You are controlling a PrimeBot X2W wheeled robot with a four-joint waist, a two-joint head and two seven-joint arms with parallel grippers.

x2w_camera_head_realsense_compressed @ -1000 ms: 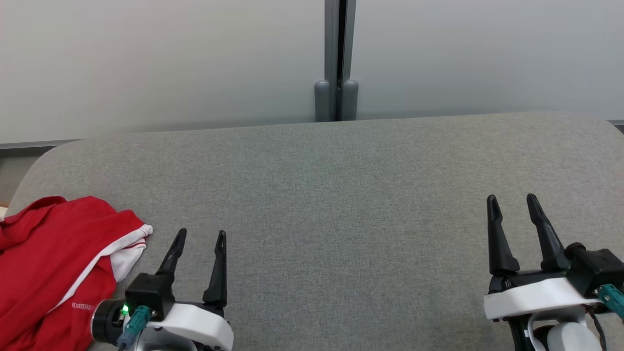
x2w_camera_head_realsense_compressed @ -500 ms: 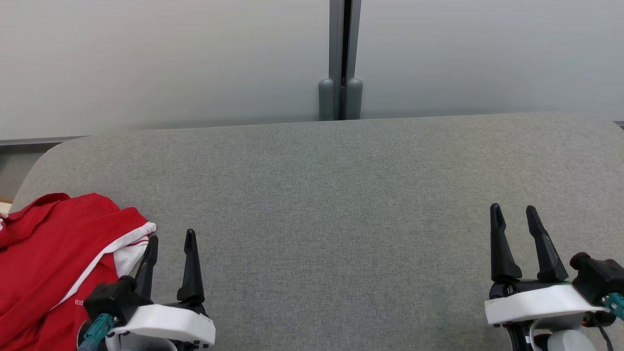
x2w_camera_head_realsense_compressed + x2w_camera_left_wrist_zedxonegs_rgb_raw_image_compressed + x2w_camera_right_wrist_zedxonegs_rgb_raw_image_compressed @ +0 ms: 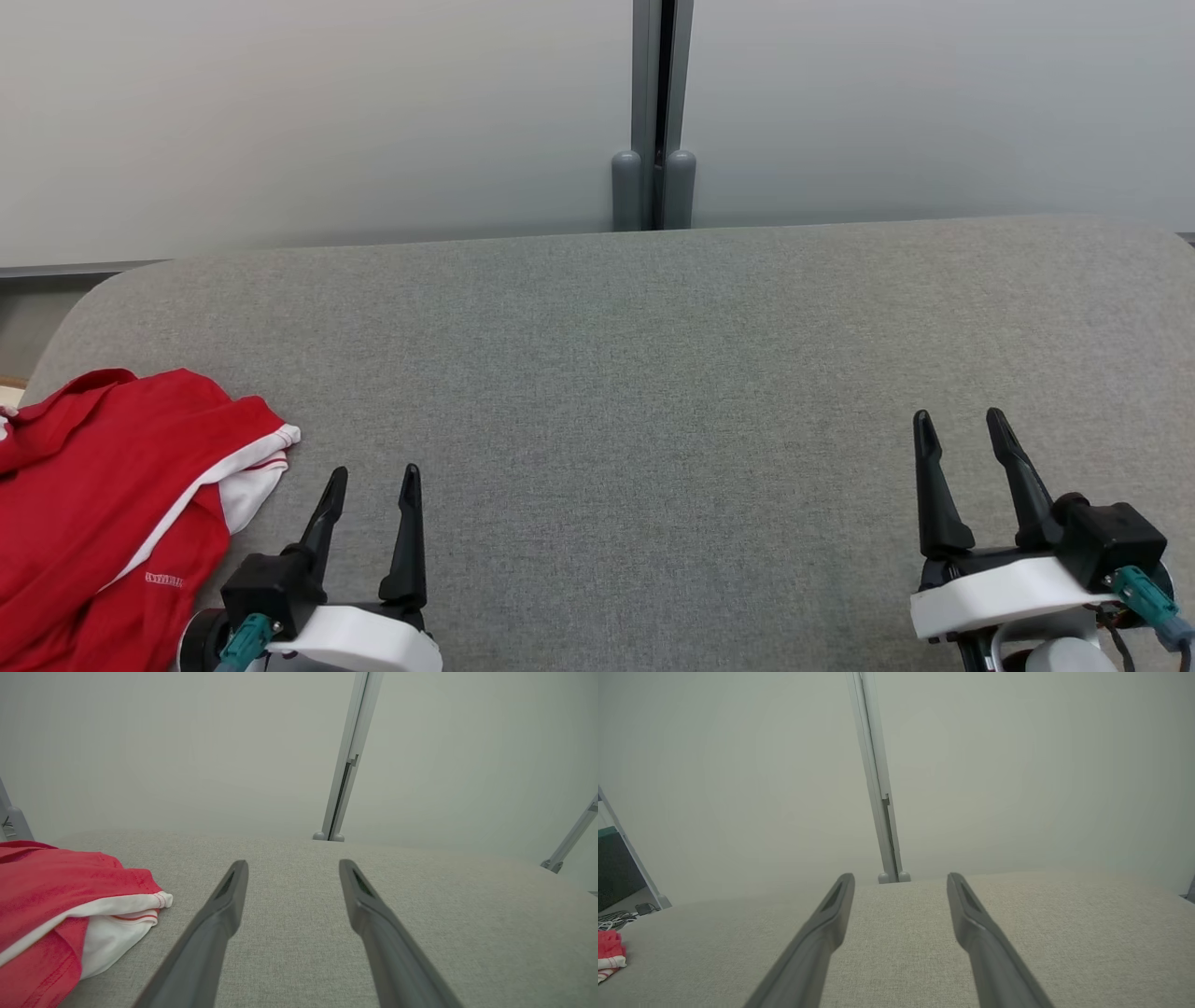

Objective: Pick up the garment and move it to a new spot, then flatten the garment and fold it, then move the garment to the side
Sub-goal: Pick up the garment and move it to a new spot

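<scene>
The garment (image 3: 103, 504) is a red shirt with white trim, lying crumpled at the near left of the grey padded surface (image 3: 653, 373); its white-edged sleeve (image 3: 131, 910) points right. My left gripper (image 3: 373, 474) stands open just right of the garment, not touching it, fingers (image 3: 224, 905) empty. My right gripper (image 3: 962, 418) is open and empty at the near right, far from the garment (image 3: 609, 952), which appears small at the left edge of the right wrist view.
A pale wall with a grey vertical post (image 3: 653, 112) runs behind the surface's far edge. The padded top has rounded far corners. Cables (image 3: 616, 917) lie on the floor beyond the left end.
My left gripper swung left toward the garment and has come back right and lower. My right gripper has dropped slightly toward the near edge. The garment has not moved.
</scene>
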